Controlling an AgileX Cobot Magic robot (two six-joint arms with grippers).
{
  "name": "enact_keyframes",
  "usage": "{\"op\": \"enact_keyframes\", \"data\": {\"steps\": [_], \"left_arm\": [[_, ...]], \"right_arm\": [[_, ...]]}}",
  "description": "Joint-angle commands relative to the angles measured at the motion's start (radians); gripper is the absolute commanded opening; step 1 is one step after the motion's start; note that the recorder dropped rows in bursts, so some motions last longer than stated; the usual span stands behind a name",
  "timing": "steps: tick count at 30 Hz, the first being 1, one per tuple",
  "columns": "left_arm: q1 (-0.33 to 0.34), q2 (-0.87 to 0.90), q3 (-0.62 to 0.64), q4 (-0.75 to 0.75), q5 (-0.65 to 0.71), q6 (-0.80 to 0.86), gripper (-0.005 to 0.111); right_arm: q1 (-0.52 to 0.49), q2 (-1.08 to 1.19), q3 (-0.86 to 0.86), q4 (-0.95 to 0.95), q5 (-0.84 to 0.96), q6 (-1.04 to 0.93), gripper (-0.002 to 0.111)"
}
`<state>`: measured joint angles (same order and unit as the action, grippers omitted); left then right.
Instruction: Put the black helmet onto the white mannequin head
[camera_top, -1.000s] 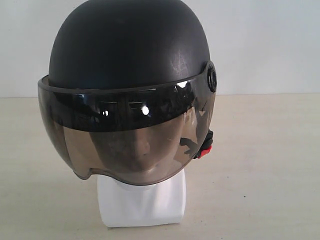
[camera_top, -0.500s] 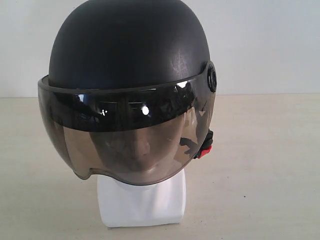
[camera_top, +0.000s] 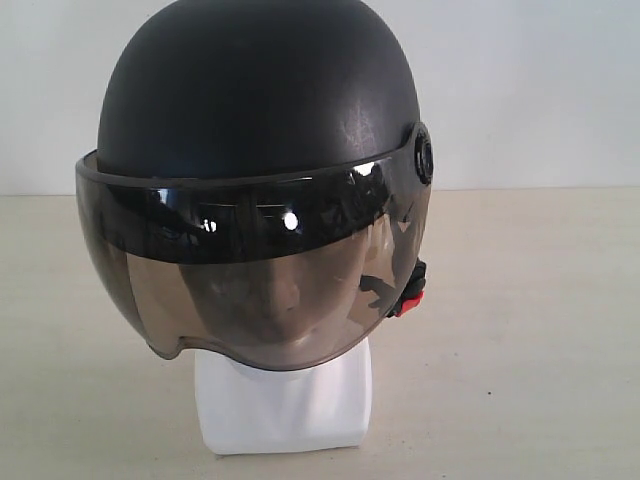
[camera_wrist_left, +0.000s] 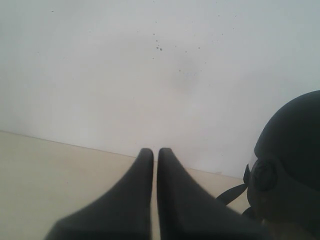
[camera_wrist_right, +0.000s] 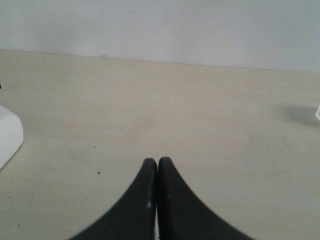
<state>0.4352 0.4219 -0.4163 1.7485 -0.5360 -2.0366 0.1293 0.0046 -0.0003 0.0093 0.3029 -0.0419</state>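
The black helmet sits on the white mannequin head, whose face shows dimly through the smoky visor; only its neck and base are bare. A red buckle clip hangs at the helmet's side. Neither gripper appears in the exterior view. My left gripper is shut on nothing, off to the side of the helmet, pointing at the wall. My right gripper is shut on nothing above bare table, with the white base's corner at the picture's edge.
The beige table runs back to a pale wall. A small white object with a grey shadow lies at the edge of the right wrist view.
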Motion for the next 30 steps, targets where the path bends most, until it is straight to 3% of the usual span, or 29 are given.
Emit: {"op": "enact_keyframes", "data": {"steps": [1, 30], "left_arm": [[0.002, -0.007, 0.003, -0.004, 0.010, -0.005, 0.004], [0.002, -0.007, 0.003, -0.004, 0.010, -0.005, 0.004]], "right_arm": [[-0.006, -0.005, 0.000, -0.009, 0.025, -0.016, 0.000], [-0.006, -0.005, 0.000, -0.003, 0.042, -0.037, 0.000]]}}
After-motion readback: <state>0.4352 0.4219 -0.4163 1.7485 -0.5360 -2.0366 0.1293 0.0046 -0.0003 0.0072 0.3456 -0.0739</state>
